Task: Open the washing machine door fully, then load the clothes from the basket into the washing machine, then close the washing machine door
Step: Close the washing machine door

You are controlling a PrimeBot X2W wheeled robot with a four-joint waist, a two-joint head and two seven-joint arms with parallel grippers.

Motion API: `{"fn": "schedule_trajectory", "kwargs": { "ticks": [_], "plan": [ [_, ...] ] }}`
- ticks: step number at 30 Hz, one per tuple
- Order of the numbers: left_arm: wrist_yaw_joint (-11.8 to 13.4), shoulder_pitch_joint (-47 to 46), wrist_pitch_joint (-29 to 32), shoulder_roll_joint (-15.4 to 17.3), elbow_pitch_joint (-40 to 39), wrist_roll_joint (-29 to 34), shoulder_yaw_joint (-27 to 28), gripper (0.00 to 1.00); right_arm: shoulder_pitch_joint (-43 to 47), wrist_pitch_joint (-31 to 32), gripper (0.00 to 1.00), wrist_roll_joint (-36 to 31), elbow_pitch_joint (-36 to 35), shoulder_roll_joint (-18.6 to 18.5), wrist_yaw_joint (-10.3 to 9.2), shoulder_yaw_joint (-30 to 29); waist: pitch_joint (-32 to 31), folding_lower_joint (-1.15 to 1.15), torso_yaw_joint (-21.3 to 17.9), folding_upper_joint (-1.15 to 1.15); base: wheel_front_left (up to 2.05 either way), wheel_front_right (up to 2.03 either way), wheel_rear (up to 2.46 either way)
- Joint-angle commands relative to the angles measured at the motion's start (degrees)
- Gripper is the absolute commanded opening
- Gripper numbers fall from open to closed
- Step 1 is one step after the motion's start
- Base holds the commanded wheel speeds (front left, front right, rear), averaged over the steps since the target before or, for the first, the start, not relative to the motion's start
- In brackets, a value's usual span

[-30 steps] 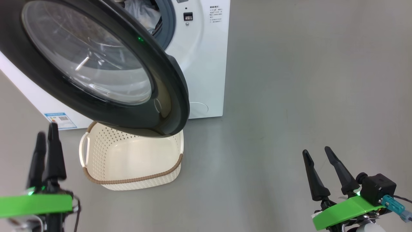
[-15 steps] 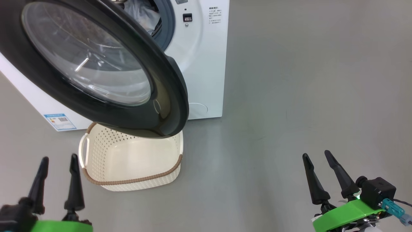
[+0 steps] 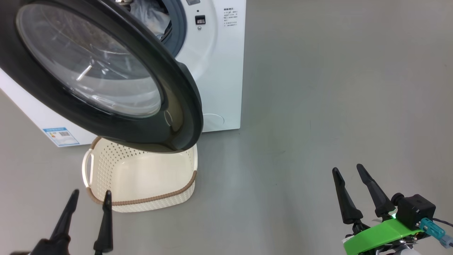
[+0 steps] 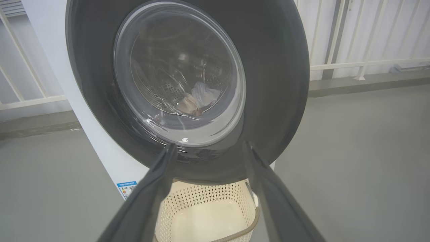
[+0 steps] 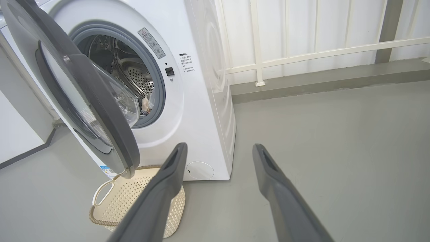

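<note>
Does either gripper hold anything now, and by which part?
Nothing is held: the left gripper and the right gripper both stand open and empty, away from the washing machine door.

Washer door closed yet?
No: the washing machine door stands swung out from the washing machine, leaving the drum opening exposed.

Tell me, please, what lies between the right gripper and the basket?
In the head view, the stretch between the right gripper and the basket is bare grey floor; nothing stands on it.
</note>
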Motion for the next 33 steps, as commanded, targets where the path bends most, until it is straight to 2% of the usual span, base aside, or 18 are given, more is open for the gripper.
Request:
{"fn": "schedule_trajectory", "kwargs": {
  "ticks": [1,22,23,25,33],
  "plan": [
    [0.6,-0.2,-0.4,0.3,-1.3,0.3,2.2,1.00,-0.4,-0.7,1.00,-0.5,-1.6,-0.1,0.09,1.4,-0.1,0.00,-0.1,0.00,0.00,0.00,0.00],
    [0.8,0.8,-0.4,-0.9,0.5,0.3,3.5,1.00,-0.2,-0.7,1.00,-1.0,-1.8,-0.1,0.09,1.5,-0.4,0.00,-0.2,0.00,0.00,0.00,0.00],
    [0.8,0.9,-0.4,-1.0,0.6,0.3,3.5,1.00,-0.2,-0.7,0.80,-0.9,-1.8,-0.1,0.09,1.4,-0.4,0.00,-0.1,0.00,0.00,0.00,0.00],
    [1.0,0.9,-0.4,-1.0,0.6,0.1,3.7,1.00,-0.1,-0.7,0.00,-0.9,-1.8,-0.1,0.09,1.4,-0.5,0.00,-0.1,0.00,0.00,0.00,0.00],
    [1.5,1.0,-0.4,-1.2,0.6,-0.1,3.6,1.00,-0.3,-0.7,0.00,-0.3,-2.1,0.1,0.09,1.3,-0.2,0.00,0.0,0.00,0.00,0.00,0.00]
  ]
}}
